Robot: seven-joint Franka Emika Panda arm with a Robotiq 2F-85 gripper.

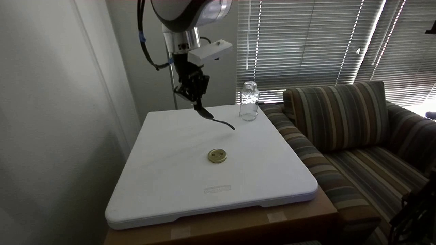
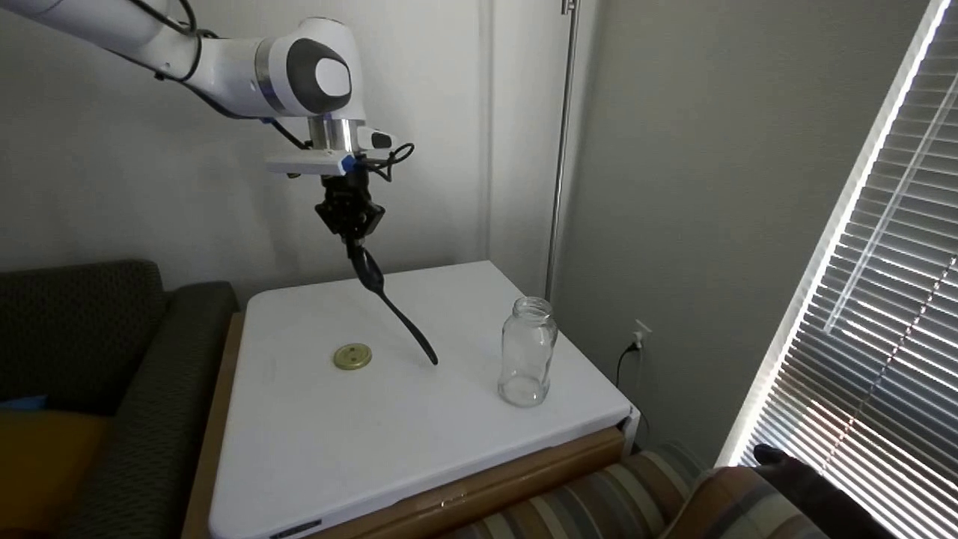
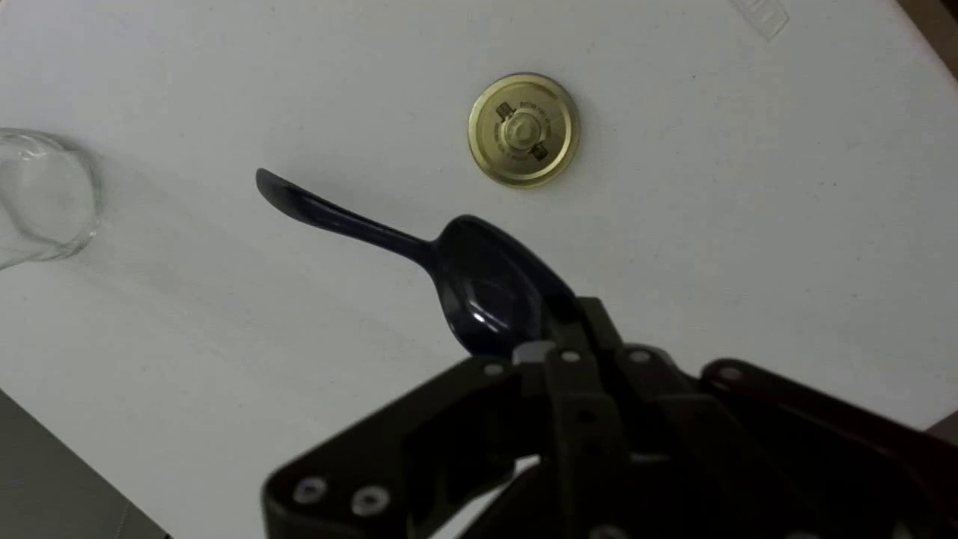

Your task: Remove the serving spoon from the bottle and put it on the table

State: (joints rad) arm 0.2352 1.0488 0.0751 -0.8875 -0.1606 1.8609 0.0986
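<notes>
The black serving spoon (image 1: 204,113) (image 2: 369,269) (image 3: 486,288) hangs below my gripper (image 1: 197,102) (image 2: 352,244) (image 3: 582,318). The gripper is shut on the rim of the spoon's bowl. The thin handle points down and slants toward the bottle's side. In both exterior views the handle's end seems above the tabletop; the exact gap is hard to tell. The clear bottle (image 1: 249,102) (image 2: 527,352) (image 3: 45,198) stands upright and uncapped on the white table (image 1: 163,170) (image 2: 299,442) (image 3: 224,374), apart from the spoon. In the wrist view only part of the bottle shows.
A round gold-green lid (image 1: 217,156) (image 2: 352,356) (image 3: 524,130) lies flat on the table near the spoon. A striped sofa (image 1: 335,115) stands along one table side. A dark sofa (image 2: 135,359) stands along another side. Walls and window blinds (image 1: 299,41) are behind.
</notes>
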